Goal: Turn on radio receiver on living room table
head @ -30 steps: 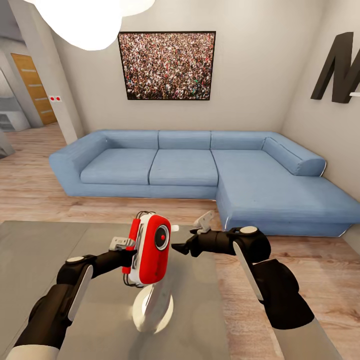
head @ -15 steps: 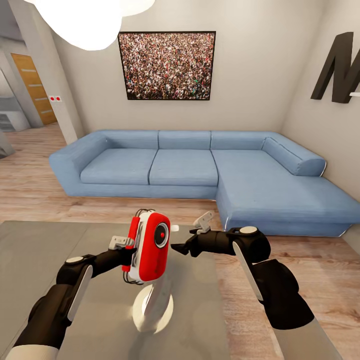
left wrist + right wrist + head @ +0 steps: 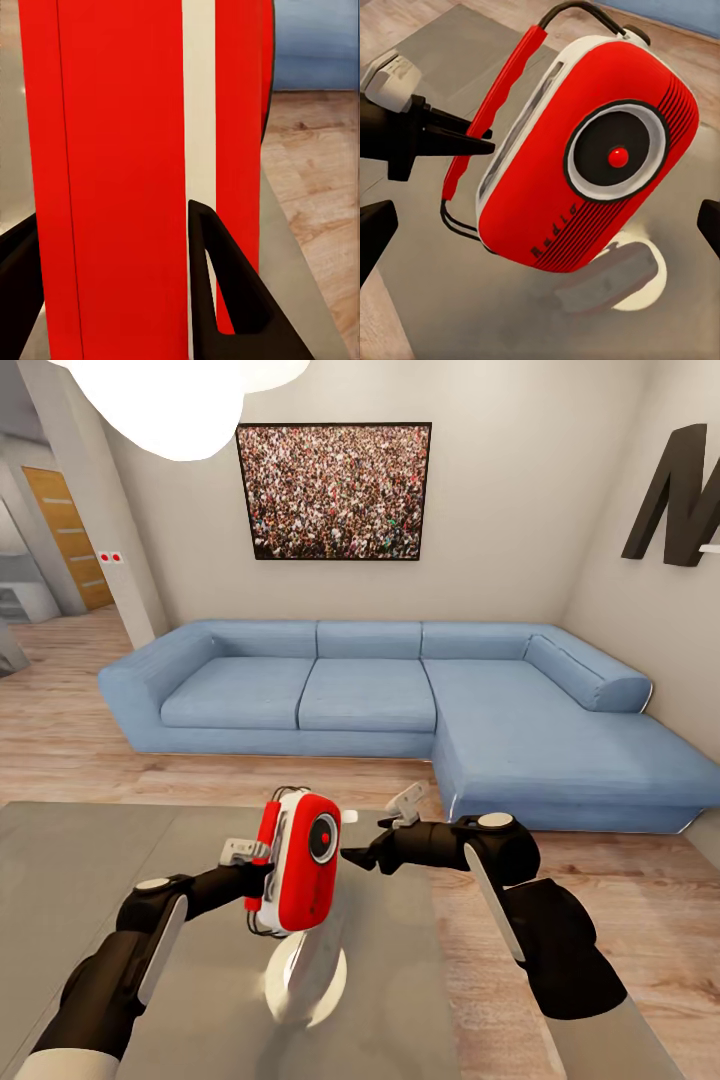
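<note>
The red-fronted radio receiver [image 3: 300,872] hangs upright just above the glossy grey table [image 3: 90,900], its pale reflection lying underneath. My left gripper [image 3: 257,865] is shut on its left edge, at the red strip by the wire handle. In the left wrist view the red and white side of the radio [image 3: 120,150] sits between both dark fingers [image 3: 225,292]. My right gripper [image 3: 358,855] is open, its tip just right of the round dial. In the right wrist view the dial [image 3: 617,154] faces the camera, and the fingers [image 3: 375,225] stand wide apart.
A blue L-shaped sofa [image 3: 400,690] stands beyond the table on the light wood floor [image 3: 60,740]. A framed crowd picture [image 3: 335,490] and a dark letter N [image 3: 680,495] hang on the beige walls. A wooden door [image 3: 65,540] lies at the far left.
The left arm has eased the radio down a trifle and tilted it slightly. The right gripper has stayed at the dial.
</note>
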Robot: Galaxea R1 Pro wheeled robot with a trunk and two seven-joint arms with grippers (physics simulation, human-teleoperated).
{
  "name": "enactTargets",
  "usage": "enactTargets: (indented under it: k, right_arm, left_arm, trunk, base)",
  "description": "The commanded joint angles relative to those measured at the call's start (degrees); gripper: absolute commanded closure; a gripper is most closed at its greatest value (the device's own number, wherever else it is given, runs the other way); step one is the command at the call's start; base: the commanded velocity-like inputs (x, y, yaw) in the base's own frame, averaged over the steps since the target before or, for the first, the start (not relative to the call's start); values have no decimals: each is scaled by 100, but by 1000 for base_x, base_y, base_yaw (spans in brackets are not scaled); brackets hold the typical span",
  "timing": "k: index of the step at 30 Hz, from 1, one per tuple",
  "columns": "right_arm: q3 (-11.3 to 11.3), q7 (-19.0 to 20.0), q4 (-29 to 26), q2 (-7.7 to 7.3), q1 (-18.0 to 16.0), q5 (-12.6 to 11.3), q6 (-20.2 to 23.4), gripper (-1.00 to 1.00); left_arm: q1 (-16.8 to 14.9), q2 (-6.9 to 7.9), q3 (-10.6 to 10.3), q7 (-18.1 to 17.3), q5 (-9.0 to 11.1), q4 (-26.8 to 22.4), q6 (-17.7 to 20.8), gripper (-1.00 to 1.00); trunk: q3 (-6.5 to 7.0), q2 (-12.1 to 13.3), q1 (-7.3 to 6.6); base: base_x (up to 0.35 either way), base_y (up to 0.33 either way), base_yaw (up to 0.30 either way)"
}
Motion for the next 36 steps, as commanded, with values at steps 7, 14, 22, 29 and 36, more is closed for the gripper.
enactTargets:
  k: [7, 14, 22, 29, 36]
  right_arm:
    - [-2, -2, 0, 0, 0, 0, -1, 100]
    - [1, -6, 0, 0, 0, 0, -2, 100]
    - [1, -9, 3, 0, 0, 3, -7, 100]
    - [1, -9, 0, 76, 0, 0, -7, 100]
    - [1, -9, 0, 156, 0, 0, -7, 100]
  left_arm:
    - [-1, 2, 1, -2, 35, 60, 0, 100]
    - [-1, -3, -20, -3, 35, 65, 1, 100]
    - [17, 30, -85, -972, -5, 70, 0, 100]
    - [152, 216, -87, -1226, -10, 48, 0, 100]
    - [157, 241, -86, -1418, -10, 66, -78, 100]
  trunk:
    - [0, 0, 0]
    - [0, 0, 0]
    - [0, 0, 0]
    - [0, 0, 0]
    - [0, 0, 0]
  base:
    - [0, 0, 0]
    - [0, 0, 0]
    - [0, 0, 0]
    - [0, 0, 0]
    - [0, 0, 0]
